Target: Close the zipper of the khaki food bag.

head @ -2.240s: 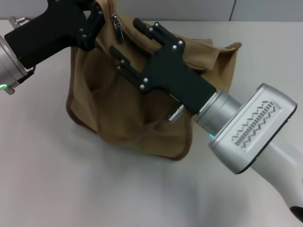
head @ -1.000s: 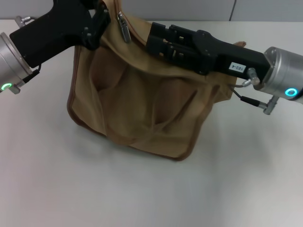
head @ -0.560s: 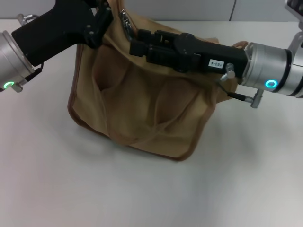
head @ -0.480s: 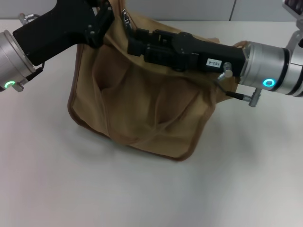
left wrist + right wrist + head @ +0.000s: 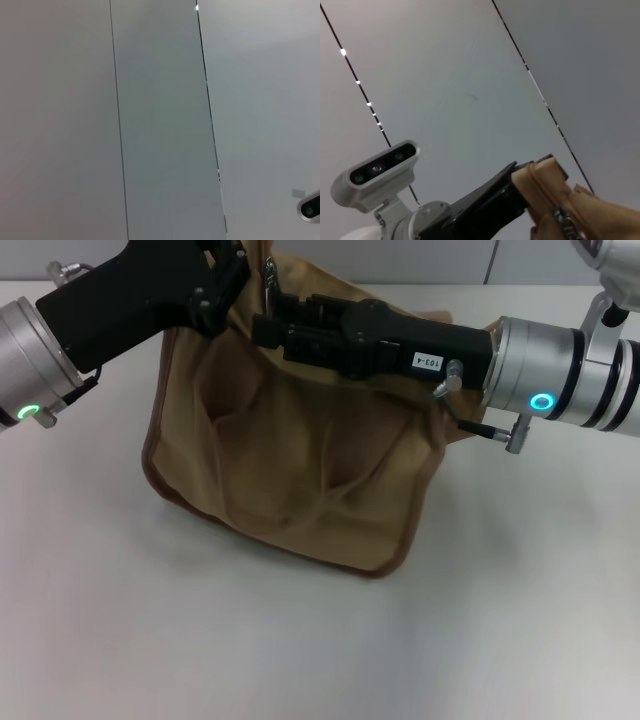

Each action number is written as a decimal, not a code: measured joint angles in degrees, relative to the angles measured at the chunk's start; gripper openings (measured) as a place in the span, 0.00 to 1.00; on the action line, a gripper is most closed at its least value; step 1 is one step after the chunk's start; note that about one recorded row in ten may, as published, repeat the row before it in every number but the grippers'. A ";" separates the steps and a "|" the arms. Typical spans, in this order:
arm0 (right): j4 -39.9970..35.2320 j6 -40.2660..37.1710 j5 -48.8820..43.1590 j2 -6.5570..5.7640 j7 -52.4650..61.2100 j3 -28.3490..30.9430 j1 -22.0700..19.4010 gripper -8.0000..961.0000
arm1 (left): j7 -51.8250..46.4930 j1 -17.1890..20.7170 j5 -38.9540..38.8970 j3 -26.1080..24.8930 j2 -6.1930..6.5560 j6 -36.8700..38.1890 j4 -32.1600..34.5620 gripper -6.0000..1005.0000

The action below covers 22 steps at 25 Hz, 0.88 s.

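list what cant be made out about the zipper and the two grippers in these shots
- Zipper: head view, only the metal pull shows; the right gripper covers the line and the frame edge cuts the bag top.
- Left gripper: head view, tips hidden in bag fabric at the edge.
- Left wrist view: only wall and part of a robot camera.
- Right wrist view: zipper teeth cropped at the corner.

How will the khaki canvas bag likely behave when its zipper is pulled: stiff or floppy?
Probably floppy: the khaki canvas food bag sags in deep folds. It will likely slide or stretch rather than resist, hence the left gripper at its far top corner. The right gripper is by the silver zipper pull.
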 joint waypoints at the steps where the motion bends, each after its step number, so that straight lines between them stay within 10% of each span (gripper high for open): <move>1: 0.32 -0.04 -0.04 0.02 -0.52 -0.02 0.12 0.68 | 0.00 0.00 0.00 0.00 0.00 0.00 0.00 0.11; 22: 0.68 -1.87 1.19 0.00 -1.97 0.53 0.15 0.68 | 0.38 -0.22 -0.11 0.34 0.00 -1.19 -0.21 0.12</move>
